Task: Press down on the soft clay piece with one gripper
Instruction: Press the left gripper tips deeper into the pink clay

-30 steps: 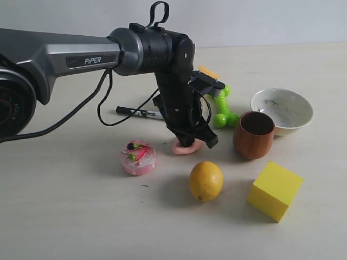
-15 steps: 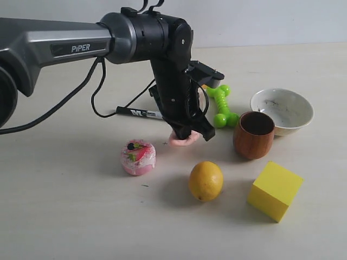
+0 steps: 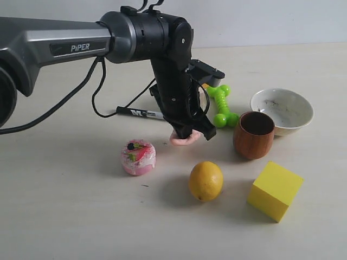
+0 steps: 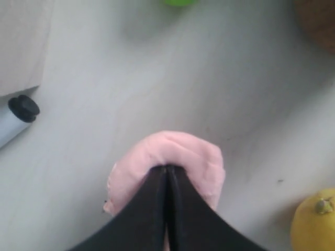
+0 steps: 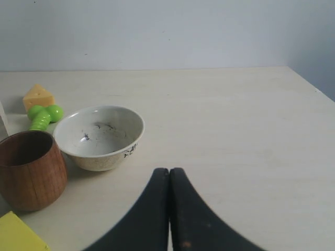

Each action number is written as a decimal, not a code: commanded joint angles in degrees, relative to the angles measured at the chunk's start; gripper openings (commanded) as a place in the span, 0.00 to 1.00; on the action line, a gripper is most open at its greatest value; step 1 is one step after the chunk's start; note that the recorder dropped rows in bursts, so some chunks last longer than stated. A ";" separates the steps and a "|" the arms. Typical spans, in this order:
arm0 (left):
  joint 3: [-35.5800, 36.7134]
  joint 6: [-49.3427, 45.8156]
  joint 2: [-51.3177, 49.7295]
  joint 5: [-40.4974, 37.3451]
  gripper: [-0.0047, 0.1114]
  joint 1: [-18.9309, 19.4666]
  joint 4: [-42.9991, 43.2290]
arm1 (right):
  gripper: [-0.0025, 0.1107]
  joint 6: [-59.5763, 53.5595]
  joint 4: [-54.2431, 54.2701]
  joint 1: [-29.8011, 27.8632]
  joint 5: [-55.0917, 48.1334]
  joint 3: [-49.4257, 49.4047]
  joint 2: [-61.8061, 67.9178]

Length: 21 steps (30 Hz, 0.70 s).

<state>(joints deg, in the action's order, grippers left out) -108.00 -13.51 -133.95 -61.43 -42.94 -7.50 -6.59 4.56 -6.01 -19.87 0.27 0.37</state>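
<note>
The soft clay piece is a small salmon-pink lump just above the table between the cake toy and the wooden cup. In the left wrist view the clay is dented and curls around the black fingertips. My left gripper points down, shut, with its joined tips sunk into the lump's top. The clay clings to the tips. My right gripper is shut and holds nothing, hovering over bare table near the bowl; the exterior view does not show it.
Around the clay stand a pink-and-white cake toy, a lemon, a yellow cube, a wooden cup and a white bowl. A green dumbbell toy and a black marker lie behind the arm.
The left arm has risen slightly and shifted left since a second ago. The clay shifted a little with the tips. Almost nothing has changed in the last half second.
</note>
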 commanded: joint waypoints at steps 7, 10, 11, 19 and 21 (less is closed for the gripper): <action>0.09 0.42 -2.42 0.57 0.04 0.05 -1.59 | 0.02 -0.33 0.03 -0.03 0.47 -0.27 -0.37; 0.09 0.42 -2.42 1.67 0.04 0.05 -1.59 | 0.02 -0.33 0.03 -0.03 0.47 -0.27 -0.37; 0.09 0.42 -2.19 2.09 0.04 0.05 -1.59 | 0.02 -0.33 0.03 -0.03 0.47 -0.27 -0.37; 0.09 0.42 -1.80 2.83 0.26 0.05 -1.62 | 0.02 -0.33 0.03 -0.03 0.47 -0.27 -0.37; 0.09 0.42 -1.80 2.83 0.29 0.05 -1.62 | 0.02 -0.33 0.03 -0.03 0.47 -0.27 -0.37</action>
<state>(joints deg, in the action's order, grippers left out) -108.00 -13.42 -136.42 -59.01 -42.94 -9.02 -6.59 4.56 -6.01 -19.87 0.27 0.37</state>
